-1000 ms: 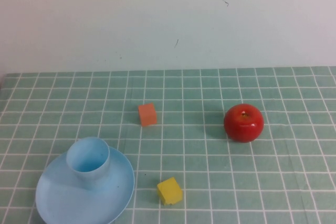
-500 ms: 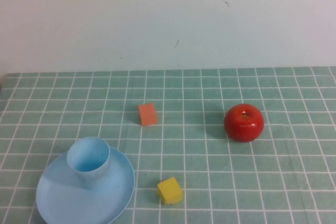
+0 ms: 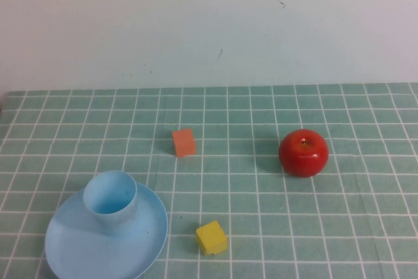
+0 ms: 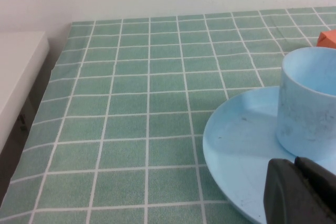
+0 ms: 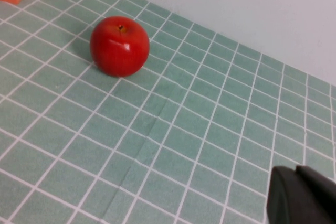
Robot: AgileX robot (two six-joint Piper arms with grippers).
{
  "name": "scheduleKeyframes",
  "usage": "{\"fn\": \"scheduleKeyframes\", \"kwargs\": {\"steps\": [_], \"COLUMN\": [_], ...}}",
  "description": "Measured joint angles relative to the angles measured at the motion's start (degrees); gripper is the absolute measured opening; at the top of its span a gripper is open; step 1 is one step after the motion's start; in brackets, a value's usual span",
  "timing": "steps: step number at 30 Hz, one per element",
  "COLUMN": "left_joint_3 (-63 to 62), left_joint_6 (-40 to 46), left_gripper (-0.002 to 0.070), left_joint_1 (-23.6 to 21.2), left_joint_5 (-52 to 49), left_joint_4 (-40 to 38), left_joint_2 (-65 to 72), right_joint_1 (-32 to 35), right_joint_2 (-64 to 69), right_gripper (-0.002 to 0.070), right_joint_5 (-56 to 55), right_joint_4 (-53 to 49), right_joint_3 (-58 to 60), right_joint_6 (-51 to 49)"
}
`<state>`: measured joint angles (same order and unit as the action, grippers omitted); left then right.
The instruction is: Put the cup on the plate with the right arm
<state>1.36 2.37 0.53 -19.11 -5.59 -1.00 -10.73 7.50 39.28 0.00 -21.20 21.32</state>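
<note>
The cup stands upright on the plate, on a green tiled cloth before a pale wall. Right of the plate lie a yellow cube, an orange cube and an apple. The left gripper sits just beside the plate and the right gripper well apart from the apple; both are closed and empty.
</note>
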Motion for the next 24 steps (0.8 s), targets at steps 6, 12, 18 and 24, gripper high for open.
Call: {"fn": "scheduleKeyframes", "kwargs": {"steps": [6, 12, 18, 24], "left_joint_3": [0.00, 0.00, 0.00, 0.00], "left_joint_6": [0.00, 0.00, 0.00, 0.11], "left_gripper": [-0.0003, -0.0003, -0.0003, -0.0003], "left_joint_1": [0.00, 0.00, 0.00, 0.00], "left_joint_5": [0.00, 0.00, 0.00, 0.00], "left_joint_4": [0.00, 0.00, 0.00, 0.00], "left_joint_2": [0.00, 0.00, 0.00, 0.00], "right_joint_1": [0.00, 0.00, 0.00, 0.00], "right_joint_2": [0.00, 0.00, 0.00, -0.76], "right_gripper": [-0.0003, -0.0003, -0.0003, -0.0003], "right_joint_5": [0.22, 0.22, 0.22, 0.22], "right_joint_4": [0.55, 0.74, 0.74, 0.74], "right_joint_3": [0.00, 0.00, 0.00, 0.00], "right_joint_6": [0.00, 0.00, 0.00, -0.08]}}
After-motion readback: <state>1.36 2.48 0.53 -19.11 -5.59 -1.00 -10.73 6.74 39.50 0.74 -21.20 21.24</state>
